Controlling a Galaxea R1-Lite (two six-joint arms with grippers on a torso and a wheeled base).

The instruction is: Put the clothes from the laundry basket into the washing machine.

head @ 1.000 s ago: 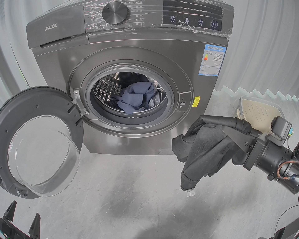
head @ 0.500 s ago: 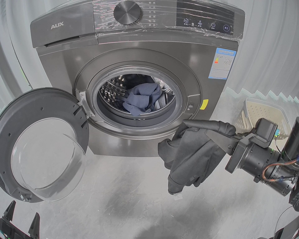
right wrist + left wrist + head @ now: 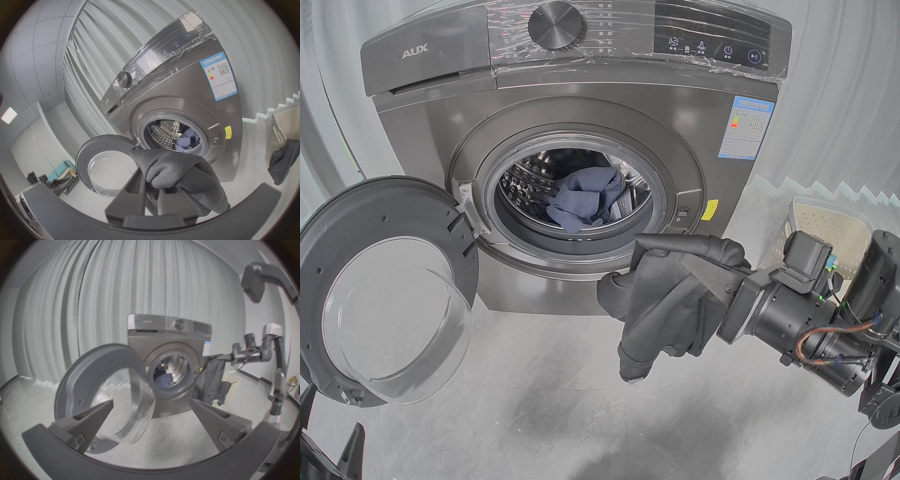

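A dark grey garment [image 3: 665,300] hangs pinched in the right end effector [image 3: 153,192], just in front of the washing machine [image 3: 575,94].

The cloth is bunched over the two pressed-together fingers and droops clear of the floor, below and to the right of the round drum opening. A blue garment [image 3: 584,197] already lies inside the drum. The door [image 3: 381,287] stands swung wide open on the robot's left. The laundry basket [image 3: 831,228] sits on the floor to the right of the machine, with another dark piece of clothing [image 3: 282,161] draped at its edge. The left end effector [image 3: 150,402] hangs low on the left, fingers spread and holding nothing.
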